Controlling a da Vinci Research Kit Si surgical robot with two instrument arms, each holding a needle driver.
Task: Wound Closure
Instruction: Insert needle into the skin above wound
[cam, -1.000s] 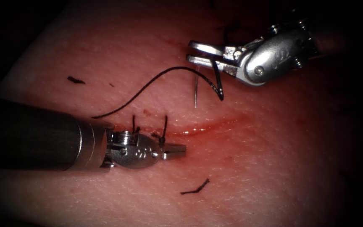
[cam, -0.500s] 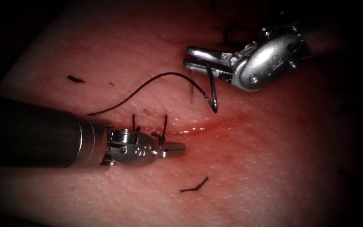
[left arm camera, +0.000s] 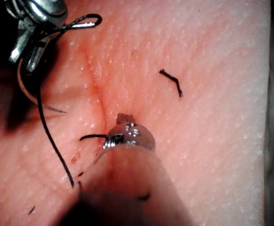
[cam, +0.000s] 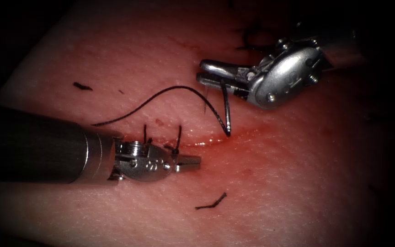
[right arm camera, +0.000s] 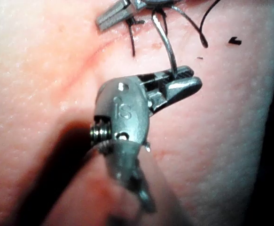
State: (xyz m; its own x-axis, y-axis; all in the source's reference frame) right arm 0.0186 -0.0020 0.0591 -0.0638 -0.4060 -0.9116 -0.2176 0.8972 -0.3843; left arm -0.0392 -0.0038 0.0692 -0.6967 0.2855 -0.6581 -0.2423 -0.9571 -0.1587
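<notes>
My right tool (cam: 201,72) hovers over the tissue (cam: 275,183) beyond the cut (cam: 234,135), jaws shut on the curved needle (cam: 226,107) partway along its curve. The needle hangs down from the jaws, free of the tissue, its lower end just above the cut's far edge. Black thread (cam: 161,93) arcs from that end leftward to the left tool's shaft. My left tool (cam: 197,161) lies on the near side at the cut's left end, jaws shut and holding nothing, beside a tied stitch (cam: 177,142). The right wrist view has the jaws (right arm camera: 193,77) clamping the needle (right arm camera: 164,37).
Cut thread ends lie loose on the tissue, one in front (cam: 211,203) and one at the far left (cam: 82,86). Red fluid lines the cut. Dark stitch ends (cam: 248,39) sit behind the right tool. In the left wrist view the needle (left arm camera: 26,92) curves below the right tool (left arm camera: 33,28).
The right tool has moved down and left with the needle, bringing its lower end closer to the cut. The thread followed. The left tool has stayed put.
</notes>
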